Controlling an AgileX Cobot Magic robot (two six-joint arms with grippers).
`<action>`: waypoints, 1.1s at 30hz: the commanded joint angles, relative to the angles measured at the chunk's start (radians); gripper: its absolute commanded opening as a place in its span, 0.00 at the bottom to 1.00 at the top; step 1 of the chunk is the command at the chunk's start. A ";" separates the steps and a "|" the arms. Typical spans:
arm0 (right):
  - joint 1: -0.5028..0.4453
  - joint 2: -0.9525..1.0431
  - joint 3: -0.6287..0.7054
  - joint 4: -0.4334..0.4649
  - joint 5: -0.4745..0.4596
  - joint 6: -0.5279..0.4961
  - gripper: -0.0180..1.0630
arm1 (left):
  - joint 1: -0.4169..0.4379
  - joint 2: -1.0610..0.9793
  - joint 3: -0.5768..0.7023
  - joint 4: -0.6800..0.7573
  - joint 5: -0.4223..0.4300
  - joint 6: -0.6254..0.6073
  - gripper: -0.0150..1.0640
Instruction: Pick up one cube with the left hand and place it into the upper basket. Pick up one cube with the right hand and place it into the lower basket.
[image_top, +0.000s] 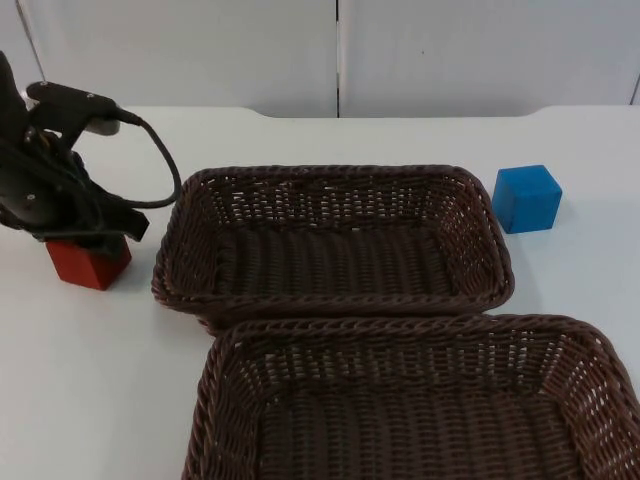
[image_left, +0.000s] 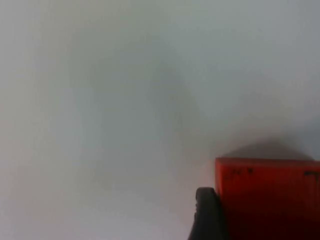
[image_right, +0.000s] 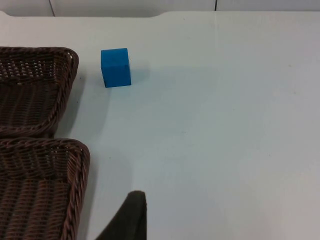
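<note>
Left gripper (image_top: 88, 243): down on the small red cube (image_top: 88, 262), left of upper brown wicker basket (image_top: 185, 262); finger closure unclear.
Right gripper (image_right: 131, 220): waiting; finger state unclear.
Blue cube (image_top: 527, 198): right of that basket.
Risk: off-centre grip could tip the red cube.

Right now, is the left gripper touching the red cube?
Touching. In the left wrist view a black fingertip lies flush against the red cube's side, no gap between them; the top view shows the left gripper down over it.

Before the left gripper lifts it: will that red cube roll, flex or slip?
The solid-looking red cube rests flat on the white table, so rolling seems unlikely. Its crisp edges suggest stiffness. The left gripper sits over it; smooth faces might slip.
</note>
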 joint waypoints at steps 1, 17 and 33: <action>-0.007 -0.003 0.001 -0.004 -0.006 0.001 0.99 | -0.005 -0.046 0.000 0.001 0.013 -0.031 0.01; -0.007 -0.003 0.001 -0.004 -0.006 0.001 0.99 | -0.005 -0.354 0.000 -0.031 0.104 -0.081 0.01; -0.007 -0.003 0.001 -0.004 -0.006 0.001 0.99 | -0.005 -0.453 0.000 -0.027 0.149 -0.081 0.01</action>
